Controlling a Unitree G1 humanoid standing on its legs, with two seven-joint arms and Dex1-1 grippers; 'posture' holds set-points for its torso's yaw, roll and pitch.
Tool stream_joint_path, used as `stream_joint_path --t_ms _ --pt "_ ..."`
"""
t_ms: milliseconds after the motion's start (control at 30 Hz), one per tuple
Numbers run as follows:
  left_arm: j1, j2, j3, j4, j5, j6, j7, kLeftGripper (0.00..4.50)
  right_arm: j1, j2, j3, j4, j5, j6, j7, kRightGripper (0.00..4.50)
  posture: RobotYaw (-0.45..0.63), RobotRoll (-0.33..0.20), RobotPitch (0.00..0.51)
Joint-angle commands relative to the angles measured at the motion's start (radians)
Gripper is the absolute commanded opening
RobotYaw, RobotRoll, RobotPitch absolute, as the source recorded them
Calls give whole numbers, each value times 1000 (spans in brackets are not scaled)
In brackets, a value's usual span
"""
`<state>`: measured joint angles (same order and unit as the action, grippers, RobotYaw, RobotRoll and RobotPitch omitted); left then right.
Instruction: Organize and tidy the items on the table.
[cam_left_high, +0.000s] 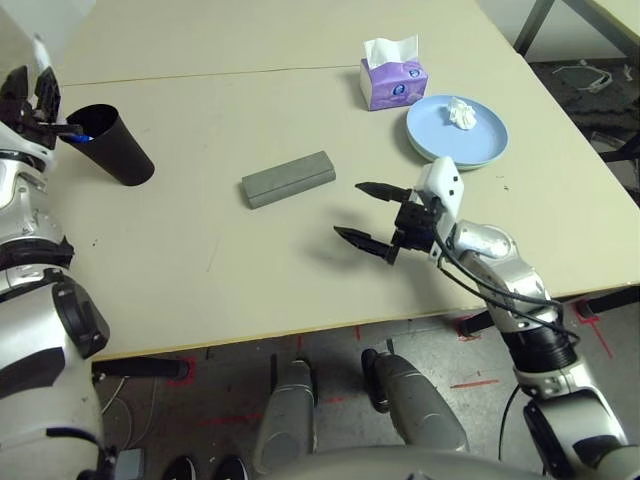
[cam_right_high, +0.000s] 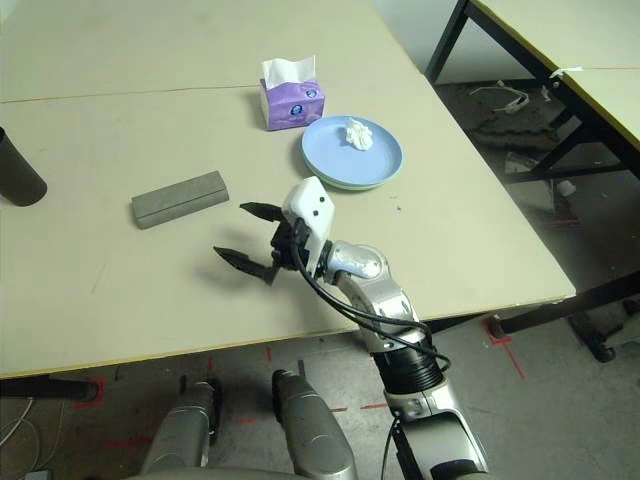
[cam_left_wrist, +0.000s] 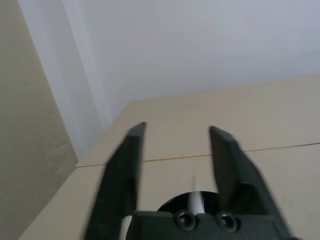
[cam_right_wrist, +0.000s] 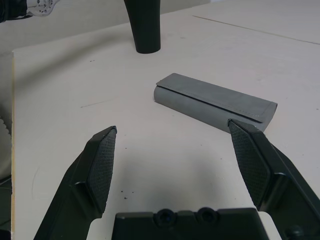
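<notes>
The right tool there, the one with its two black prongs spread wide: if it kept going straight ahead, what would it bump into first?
Most likely the grey glasses case, which lies closed on the table just ahead of the open right tool, with bare surface between. Depth is hard to judge.

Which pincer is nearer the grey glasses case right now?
Right. The right pincer hovers open just beside the grey glasses case, fingers pointing toward it. The left pincer is far off at the table's left edge, above the black cup.
</notes>
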<state>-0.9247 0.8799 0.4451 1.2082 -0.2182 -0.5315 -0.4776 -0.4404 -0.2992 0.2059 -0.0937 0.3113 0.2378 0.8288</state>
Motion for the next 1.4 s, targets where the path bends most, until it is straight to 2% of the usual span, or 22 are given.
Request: stream_joint_path --t_ms 33,67,100,267,367,433,533,633,733,867,1100,1300,1400 --pt "16 0 9 -9 -14 -15 -9 4011 -5 1 -3 -17 8 8 3 4500 -180 0 244" --pt "18 2 10 -9 -17 -14 -10 4334 -4 2 -3 -16 7 7 2 4500 -178 0 242" --pt "19 4 12 -10 -20 -13 -12 4460 -4 3 -3 -15 8 6 2 4500 -178 0 242" --pt "49 -10 45 -60 -95 17 -136 4460 2 8 -27 -10 21 -1 -9 4500 -178 0 245" --pt "144 -13 82 -195 -192 96 -274 4460 -49 38 -116 -6 66 6 -76 4500 -179 0 246" --pt "206 -7 97 -273 -225 144 -297 4460 -71 43 -153 6 75 4 -104 4500 -176 0 246" --pt "343 8 132 -395 -250 201 -283 4460 -97 23 -216 55 65 -20 -142 4500 -167 0 245" --pt "569 -7 230 -551 -293 263 -245 4460 -103 -59 -315 174 13 -99 -194 4500 -154 0 245" --pt "772 -61 311 -676 -318 315 -183 4460 -68 -136 -379 285 -22 -193 -217 4500 -149 0 243" --pt "904 -132 348 -763 -321 356 -107 4460 -6 -160 -408 364 -60 -293 -240 4500 -137 0 241" --pt "998 -207 282 -834 -274 381 -80 4460 22 -122 -435 437 -110 -381 -361 4500 -126 0 236" --pt "1011 -249 248 -901 -258 397 -44 4460 55 -93 -425 438 -135 -407 -427 4500 -124 0 236" --pt "1015 -245 235 -919 -243 398 -43 4460 70 -90 -419 429 -151 -417 -447 4500 -121 0 235"
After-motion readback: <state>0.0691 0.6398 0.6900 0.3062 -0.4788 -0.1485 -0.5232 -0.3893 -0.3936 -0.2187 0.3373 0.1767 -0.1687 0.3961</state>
